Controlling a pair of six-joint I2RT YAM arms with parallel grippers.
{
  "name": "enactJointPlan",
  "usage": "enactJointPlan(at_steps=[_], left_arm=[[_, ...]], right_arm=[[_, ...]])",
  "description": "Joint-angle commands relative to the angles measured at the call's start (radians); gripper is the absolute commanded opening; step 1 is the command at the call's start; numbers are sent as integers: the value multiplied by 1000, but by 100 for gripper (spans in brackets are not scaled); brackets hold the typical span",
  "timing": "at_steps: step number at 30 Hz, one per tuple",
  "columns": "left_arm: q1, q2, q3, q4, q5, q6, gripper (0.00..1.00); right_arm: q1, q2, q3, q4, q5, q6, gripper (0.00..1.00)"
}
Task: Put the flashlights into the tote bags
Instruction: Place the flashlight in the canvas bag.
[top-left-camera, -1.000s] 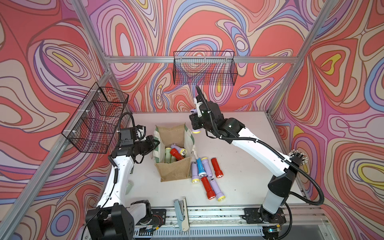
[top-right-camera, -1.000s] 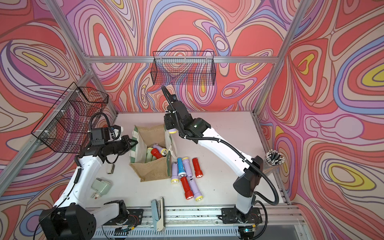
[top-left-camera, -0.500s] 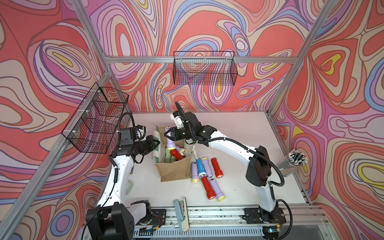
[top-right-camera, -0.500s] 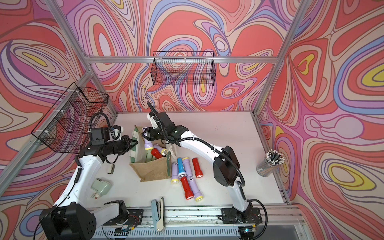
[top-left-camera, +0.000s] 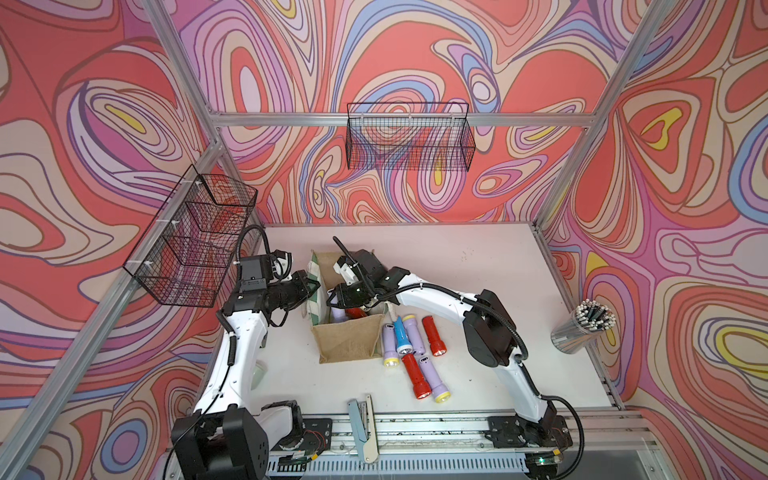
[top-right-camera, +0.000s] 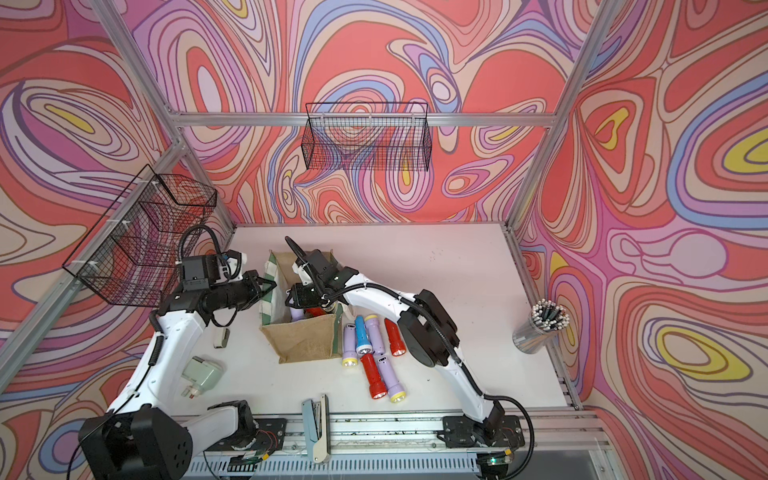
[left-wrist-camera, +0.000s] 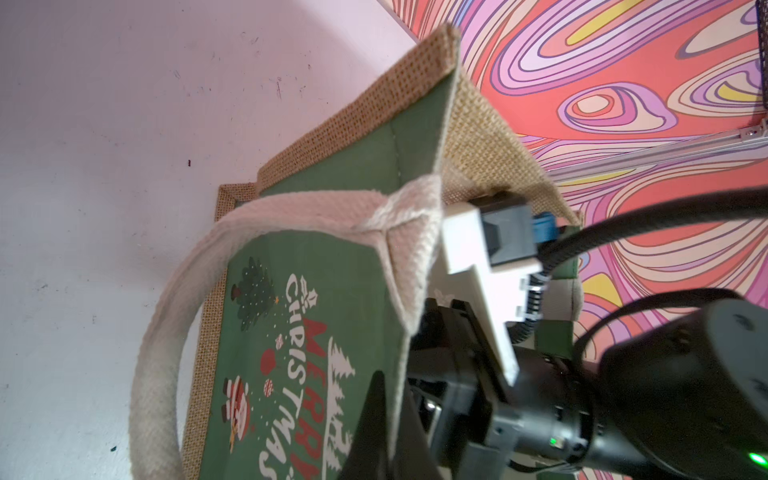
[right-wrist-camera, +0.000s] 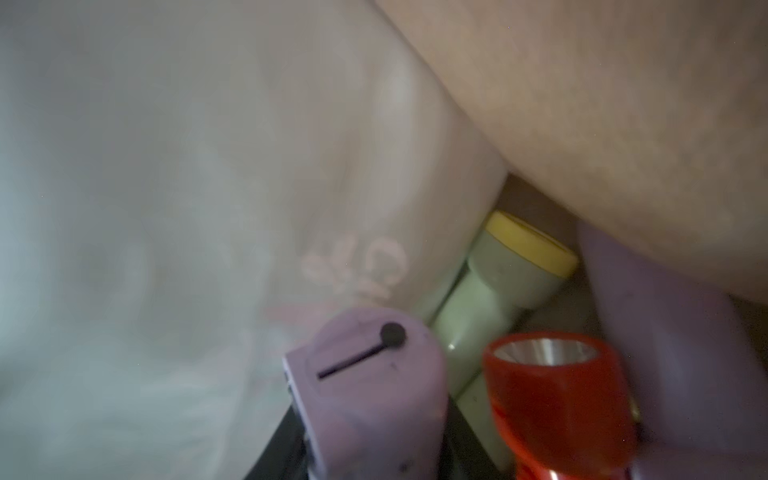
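Tote bag (top-left-camera: 347, 338) stands upright on the table (top-left-camera: 478, 266), mouth open, on the left arm's side of mid-table.

Left gripper (top-left-camera: 312, 286) sits at the bag's green-and-white side panel. Its jaws are clenched on that panel's top rim, one finger outside and one inside. In the left wrist view the rim runs between them, just beside the white handle (left-wrist-camera: 158, 353).

Right gripper (top-left-camera: 336, 300) is down inside the bag's mouth, jaws grasping a lilac flashlight (right-wrist-camera: 365, 382). In the right wrist view its butt end w/ the black slot sticks out past the dark fingers on either side, close to the bag's inner wall. Can't tell if it touches the bag floor; the view is blurred.

Also in the bag, just beside the held one:
- pale green flashlight (right-wrist-camera: 511, 282) w/ yellow lens rim, lying behind it
- red flashlight (right-wrist-camera: 552, 395), reflector showing, right next to the lilac one
- second lilac flashlight (right-wrist-camera: 665, 332) past the red one, partly under the bag wall

Outside the bag, on the table at its side nearer the right arm, six more flashlights (top-left-camera: 411, 332) lie in a loose cluster. Four are in a row just beside the bag: lilac, blue flashlight (top-right-camera: 362, 336), lilac, red. A red and a lilac lie side by side nearer the front rail. All six are apart from both sets of jaws.
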Motion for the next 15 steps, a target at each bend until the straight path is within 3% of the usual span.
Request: enactJointPlan(at_steps=[1,9,15], left_arm=[[4,-13,-8,31,9,6,0],[6,-10,-10,32,12,4,0],[5,-9,-13,34,14,3,0]], right_arm=[[2,36,14,-82,82,35,15],[3,61,43,-150,181,23,20],[3,50,93,-217,238,-22,41]])
